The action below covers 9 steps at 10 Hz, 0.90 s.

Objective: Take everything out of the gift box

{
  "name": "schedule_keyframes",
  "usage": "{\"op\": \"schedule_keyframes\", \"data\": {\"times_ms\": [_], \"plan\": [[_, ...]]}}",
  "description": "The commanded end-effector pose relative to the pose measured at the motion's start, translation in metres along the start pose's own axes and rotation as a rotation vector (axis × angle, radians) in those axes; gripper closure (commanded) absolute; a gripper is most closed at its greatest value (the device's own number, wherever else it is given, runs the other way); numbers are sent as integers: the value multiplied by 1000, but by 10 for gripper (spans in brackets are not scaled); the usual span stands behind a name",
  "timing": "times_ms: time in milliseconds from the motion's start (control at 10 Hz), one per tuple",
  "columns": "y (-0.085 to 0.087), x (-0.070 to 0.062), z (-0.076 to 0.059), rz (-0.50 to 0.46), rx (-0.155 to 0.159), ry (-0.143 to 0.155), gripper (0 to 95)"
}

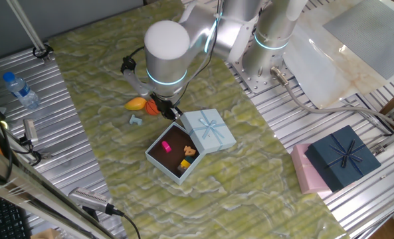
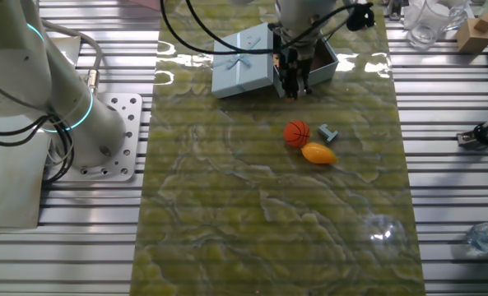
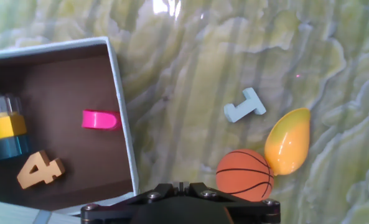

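**A:** Where did the gripper sit relative to what was left in the gift box?

**B:** Just outside the box's wall, on the side where the basketball, the mango-shaped fruit and the pale blue piece lay on the green mat. The remaining toys lay across that wall from it — in the hand view, off to the left.

**A:** Which was nearest?

**B:** The magenta piece, close to the wall, its long axis running roughly square to it. Deeper in were the orange number four and a yellow-and-blue stack.

**A:** And the fingers?

**B:** I couldn't tell how far apart they stood — the hand view showed only the dark gripper body, and nothing visibly held. The lid leaned against the box's far side. My judgement: the next move had to cross the wall toward the magenta piece
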State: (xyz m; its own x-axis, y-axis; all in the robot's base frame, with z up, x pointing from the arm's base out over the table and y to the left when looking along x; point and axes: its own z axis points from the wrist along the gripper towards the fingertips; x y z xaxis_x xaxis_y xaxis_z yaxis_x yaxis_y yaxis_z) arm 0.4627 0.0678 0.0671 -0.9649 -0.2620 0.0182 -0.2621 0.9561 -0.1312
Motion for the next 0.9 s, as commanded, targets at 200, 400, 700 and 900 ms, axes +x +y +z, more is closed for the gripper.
{"op": "schedule_keyframes", "data": {"times_ms": [200, 400, 700, 900], "plan": [[-1, 1, 1, 7, -38, 4, 950], [-1, 2, 1, 40, -153, 49, 950], [-4, 6, 4, 18, -188, 116, 950], [-9, 15, 8, 9, -185, 103, 950]]}}
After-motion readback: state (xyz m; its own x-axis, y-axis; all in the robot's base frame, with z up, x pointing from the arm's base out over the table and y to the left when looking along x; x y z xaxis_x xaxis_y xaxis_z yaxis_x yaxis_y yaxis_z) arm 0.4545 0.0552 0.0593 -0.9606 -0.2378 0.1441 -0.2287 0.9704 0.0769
